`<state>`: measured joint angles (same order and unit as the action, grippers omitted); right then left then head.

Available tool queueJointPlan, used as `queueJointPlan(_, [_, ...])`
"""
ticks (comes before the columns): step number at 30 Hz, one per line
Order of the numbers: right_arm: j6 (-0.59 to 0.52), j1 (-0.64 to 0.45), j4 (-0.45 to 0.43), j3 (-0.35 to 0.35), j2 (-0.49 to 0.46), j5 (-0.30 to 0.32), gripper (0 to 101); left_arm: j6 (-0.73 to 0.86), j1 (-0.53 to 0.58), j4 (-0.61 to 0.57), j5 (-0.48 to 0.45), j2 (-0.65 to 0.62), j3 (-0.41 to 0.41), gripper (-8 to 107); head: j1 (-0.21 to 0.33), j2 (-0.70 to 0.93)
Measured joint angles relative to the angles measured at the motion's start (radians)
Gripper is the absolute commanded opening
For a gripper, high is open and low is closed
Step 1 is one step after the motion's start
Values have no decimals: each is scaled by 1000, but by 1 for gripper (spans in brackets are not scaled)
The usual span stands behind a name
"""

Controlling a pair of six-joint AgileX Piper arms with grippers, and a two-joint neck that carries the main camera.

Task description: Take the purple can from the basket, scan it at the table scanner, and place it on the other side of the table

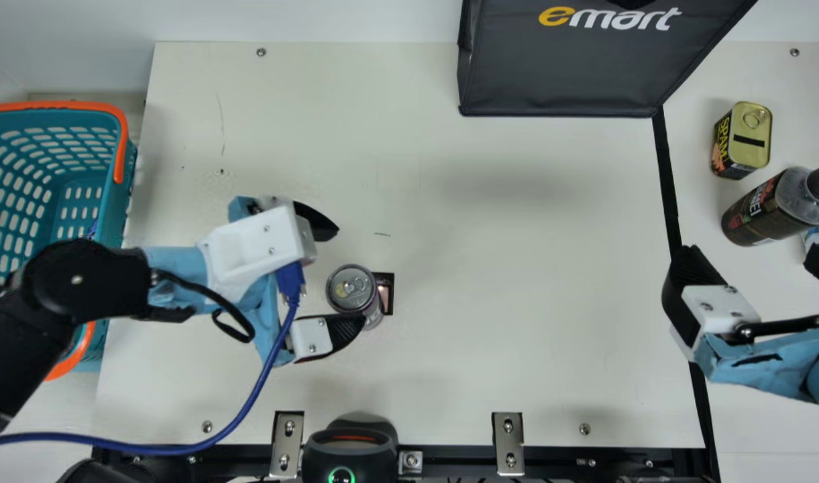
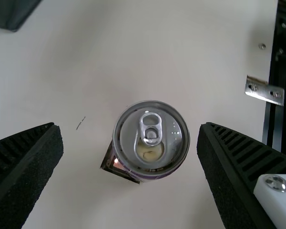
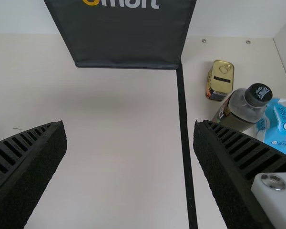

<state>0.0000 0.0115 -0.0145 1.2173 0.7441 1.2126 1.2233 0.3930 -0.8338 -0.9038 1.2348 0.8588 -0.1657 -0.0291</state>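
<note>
In the main view my left gripper [image 1: 332, 275] stands open at the purple can [image 1: 351, 290], one finger near the can's lower side, the other farther up. The can is upright at the edge of the small dark scanner window [image 1: 387, 295] in the table. In the left wrist view the can [image 2: 151, 139] shows its top between the spread fingers of my left gripper [image 2: 129, 143], with the scanner window [image 2: 117, 164] partly behind it. My right gripper [image 1: 751, 275] is at the right, open; the right wrist view shows my right gripper [image 3: 129, 143] with nothing between its fingers.
The teal basket [image 1: 121, 201] stands at the left. A black bag [image 1: 557, 74] is at the back. Beyond the black line lie a yellow-topped tin [image 1: 751, 137], a dark bottle [image 1: 771, 208] and a blue-white pouch [image 3: 281, 125]. A black device [image 1: 350, 449] sits at the near edge.
</note>
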Motion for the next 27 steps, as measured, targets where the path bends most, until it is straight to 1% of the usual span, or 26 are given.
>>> queueJointPlan(5, [0,0,0,0,0,0,95,-157,-5,30,25,-72,-1,90,0,0])
queueJointPlan(12, [0,0,0,0,0,0,95,-414,7,111,81,-156,-1,90,0,0])
queueJointPlan(21, [0,0,0,0,0,0,95,-774,77,303,141,-232,1,90,0,0])
queueJointPlan(27, [0,0,0,0,0,0,95,-1032,151,482,159,-239,26,90,0,0])
